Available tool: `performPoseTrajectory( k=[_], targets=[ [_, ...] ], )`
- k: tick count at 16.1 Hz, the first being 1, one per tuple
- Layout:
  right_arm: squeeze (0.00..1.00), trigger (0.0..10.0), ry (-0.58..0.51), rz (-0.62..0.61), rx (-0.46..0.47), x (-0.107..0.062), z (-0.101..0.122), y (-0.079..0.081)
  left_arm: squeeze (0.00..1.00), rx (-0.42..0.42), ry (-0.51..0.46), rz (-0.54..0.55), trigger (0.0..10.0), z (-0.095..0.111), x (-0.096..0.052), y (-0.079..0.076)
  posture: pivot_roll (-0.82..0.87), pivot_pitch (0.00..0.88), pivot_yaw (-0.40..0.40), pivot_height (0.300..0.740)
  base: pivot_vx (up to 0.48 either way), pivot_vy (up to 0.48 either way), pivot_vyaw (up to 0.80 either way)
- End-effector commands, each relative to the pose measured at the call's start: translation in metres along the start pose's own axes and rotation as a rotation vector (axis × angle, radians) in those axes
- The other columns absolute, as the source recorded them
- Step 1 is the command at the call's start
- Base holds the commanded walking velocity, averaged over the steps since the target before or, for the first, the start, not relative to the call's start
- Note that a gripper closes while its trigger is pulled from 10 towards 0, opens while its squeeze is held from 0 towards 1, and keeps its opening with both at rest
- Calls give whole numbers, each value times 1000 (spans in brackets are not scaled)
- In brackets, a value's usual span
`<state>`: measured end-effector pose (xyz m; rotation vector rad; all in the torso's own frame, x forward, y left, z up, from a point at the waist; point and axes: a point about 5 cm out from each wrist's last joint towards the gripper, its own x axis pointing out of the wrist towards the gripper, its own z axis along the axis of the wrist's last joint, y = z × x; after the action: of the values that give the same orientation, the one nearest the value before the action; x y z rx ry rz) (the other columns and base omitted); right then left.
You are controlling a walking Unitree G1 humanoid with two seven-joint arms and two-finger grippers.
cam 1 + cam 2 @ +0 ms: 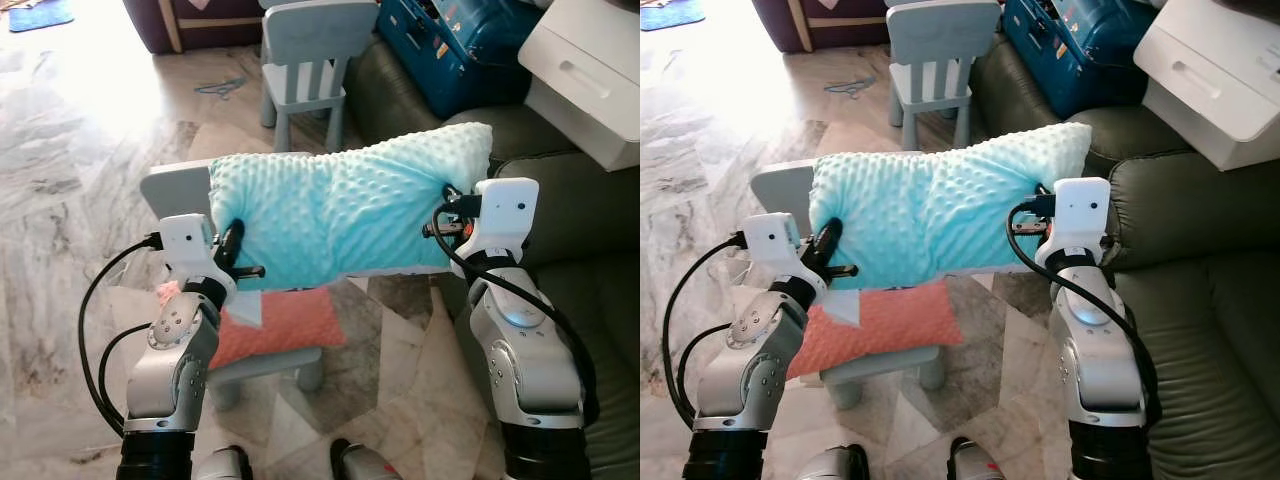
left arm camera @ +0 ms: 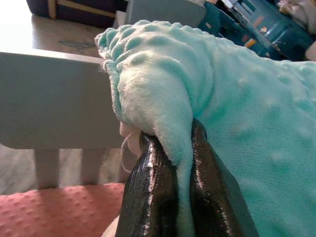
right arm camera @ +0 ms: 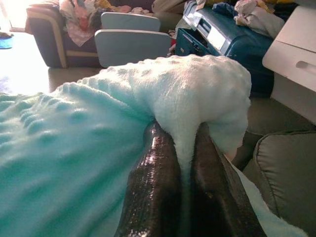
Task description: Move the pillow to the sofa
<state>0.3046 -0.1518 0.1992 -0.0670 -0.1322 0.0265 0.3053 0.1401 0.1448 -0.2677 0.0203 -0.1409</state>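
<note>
A mint-green dotted pillow (image 1: pixel 340 210) hangs in the air between my two arms, above a small grey chair (image 1: pixel 170 190). My left gripper (image 1: pixel 232 245) is shut on the pillow's left edge, the cloth pinched between its black fingers (image 2: pixel 150 187). On the right edge my right gripper (image 1: pixel 447 208) is also shut, with a fold of the pillow (image 3: pixel 187 98) squeezed between its fingers (image 3: pixel 153 187). The dark green sofa (image 1: pixel 590 260) lies directly to my right, its armrest just beyond the pillow's right corner.
A coral pillow (image 1: pixel 275 325) lies on the grey chair's seat below. A second pale chair (image 1: pixel 305 60) stands further back. A blue suitcase (image 1: pixel 455 40) and a white drawer unit (image 1: pixel 590 70) rest on the sofa's far end. Marble floor (image 1: pixel 70 180) opens to the left.
</note>
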Motion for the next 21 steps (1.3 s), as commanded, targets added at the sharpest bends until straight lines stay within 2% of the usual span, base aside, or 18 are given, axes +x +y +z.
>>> performPoseTrajectory(
  k=[1,7,12,21],
  targets=[
    [0,10000,-51,-9,1,-1,13,-3,0,-3,9,-23,10000,-1,-1,-4,-114,223,-61,740,0,0,-775],
    [0,10000,-47,-9,-6,-2,13,-6,0,-7,12,-25,10000,-3,-1,-6,-123,232,-68,740,0,0,-775],
    [0,10000,-55,-4,-11,-3,15,-6,0,21,8,-23,10000,-4,0,-8,-124,232,-71,740,0,0,-755],
    [0,10000,-63,13,-32,-1,15,-3,0,10,17,-21,10000,-6,0,-7,-118,222,-74,740,0,0,0]
  ],
)
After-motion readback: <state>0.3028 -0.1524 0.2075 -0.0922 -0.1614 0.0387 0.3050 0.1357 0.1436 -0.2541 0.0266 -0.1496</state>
